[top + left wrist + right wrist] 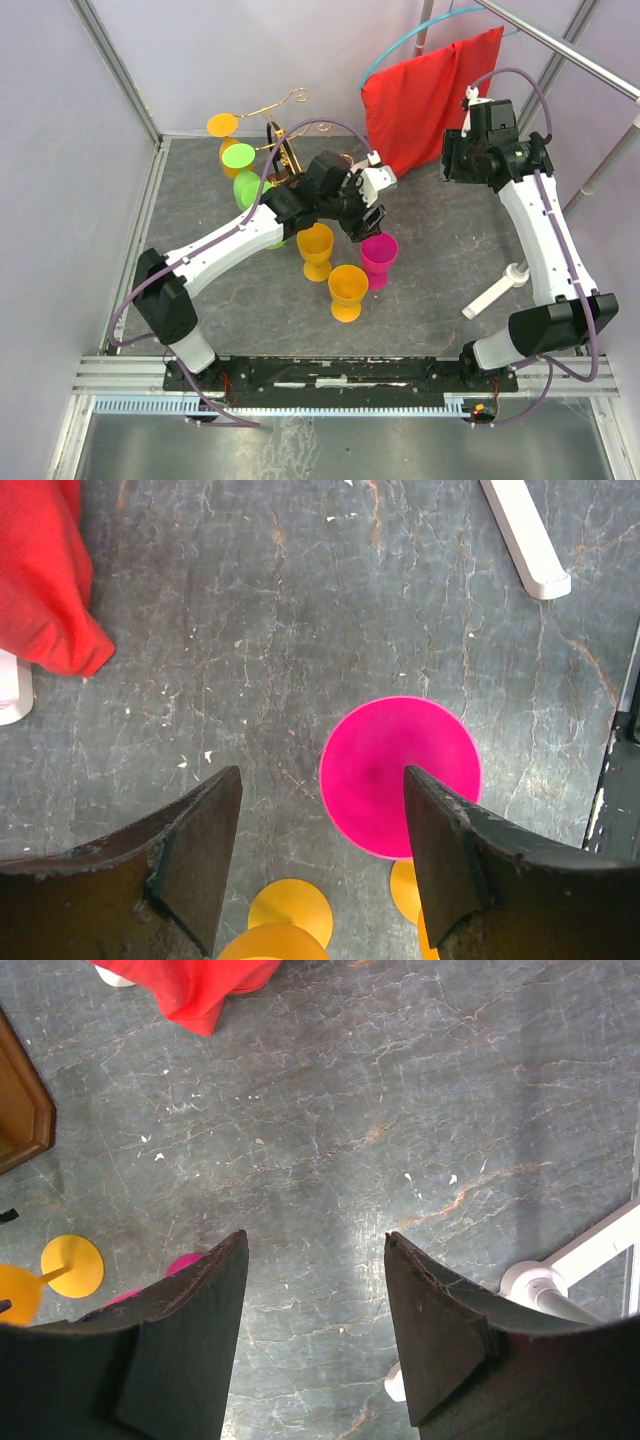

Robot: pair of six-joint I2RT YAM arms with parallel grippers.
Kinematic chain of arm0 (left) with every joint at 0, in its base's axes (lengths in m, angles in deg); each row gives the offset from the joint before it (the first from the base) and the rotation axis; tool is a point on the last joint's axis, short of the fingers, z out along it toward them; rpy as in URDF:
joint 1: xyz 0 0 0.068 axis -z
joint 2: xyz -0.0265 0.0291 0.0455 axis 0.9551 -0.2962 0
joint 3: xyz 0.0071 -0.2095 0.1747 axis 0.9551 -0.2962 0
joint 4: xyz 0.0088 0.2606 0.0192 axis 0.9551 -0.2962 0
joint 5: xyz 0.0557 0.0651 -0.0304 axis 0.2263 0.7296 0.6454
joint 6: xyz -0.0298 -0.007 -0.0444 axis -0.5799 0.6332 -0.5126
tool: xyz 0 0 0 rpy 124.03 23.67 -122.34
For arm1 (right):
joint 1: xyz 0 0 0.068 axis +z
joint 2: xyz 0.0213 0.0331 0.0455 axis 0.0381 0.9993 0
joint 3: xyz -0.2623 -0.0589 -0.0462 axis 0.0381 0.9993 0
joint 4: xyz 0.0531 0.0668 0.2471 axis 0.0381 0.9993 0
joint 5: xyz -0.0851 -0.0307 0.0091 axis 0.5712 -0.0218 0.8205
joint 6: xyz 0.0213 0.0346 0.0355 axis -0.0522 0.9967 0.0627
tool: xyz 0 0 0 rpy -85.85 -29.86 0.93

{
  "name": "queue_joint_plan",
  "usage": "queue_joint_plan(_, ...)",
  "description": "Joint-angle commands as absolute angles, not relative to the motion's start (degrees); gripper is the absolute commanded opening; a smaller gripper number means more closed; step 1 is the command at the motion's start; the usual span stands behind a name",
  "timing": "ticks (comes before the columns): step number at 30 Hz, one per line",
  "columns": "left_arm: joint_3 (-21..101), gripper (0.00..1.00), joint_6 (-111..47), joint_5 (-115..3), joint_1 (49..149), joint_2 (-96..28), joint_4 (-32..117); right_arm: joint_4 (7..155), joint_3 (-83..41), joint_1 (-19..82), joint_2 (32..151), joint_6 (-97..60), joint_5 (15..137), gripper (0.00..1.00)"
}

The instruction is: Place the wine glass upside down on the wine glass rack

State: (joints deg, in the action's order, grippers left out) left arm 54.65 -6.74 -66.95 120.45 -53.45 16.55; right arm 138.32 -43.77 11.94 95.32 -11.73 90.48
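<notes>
A magenta wine glass [379, 256] stands upright mid-table; in the left wrist view it is a round pink disc [400, 776] seen from above. My left gripper [362, 222] hangs just above it, open, nothing between its fingers [322, 772]; the right finger overlaps the disc's edge. Two yellow-orange wine glasses [316, 248] [347, 290] stand beside it. At the back left is the gold wire wine glass rack [283, 140], with an orange glass [222, 126] and green glasses [238, 156] hanging on it. A corner of its wooden base [20, 1110] shows. My right gripper [452, 165] is raised at the right, open and empty [316, 1235].
A red cloth [430, 88] hangs from a rail at the back right. A white bar-shaped object [495, 292] lies on the table by the right arm. Grey panel walls close in the left side and the back.
</notes>
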Motion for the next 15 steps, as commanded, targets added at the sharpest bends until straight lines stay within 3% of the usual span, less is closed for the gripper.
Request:
queue_joint_plan(1,57.9,0.71,-3.7,-67.3,121.1,-54.7,15.3,136.6,-43.8,11.1,93.4,-12.2,91.3,0.64)
queue_joint_plan(15,61.4,0.65,-1.1,-62.7,122.8,-61.3,10.5,135.6,-43.6,9.9,93.5,-13.2,90.3,0.64)
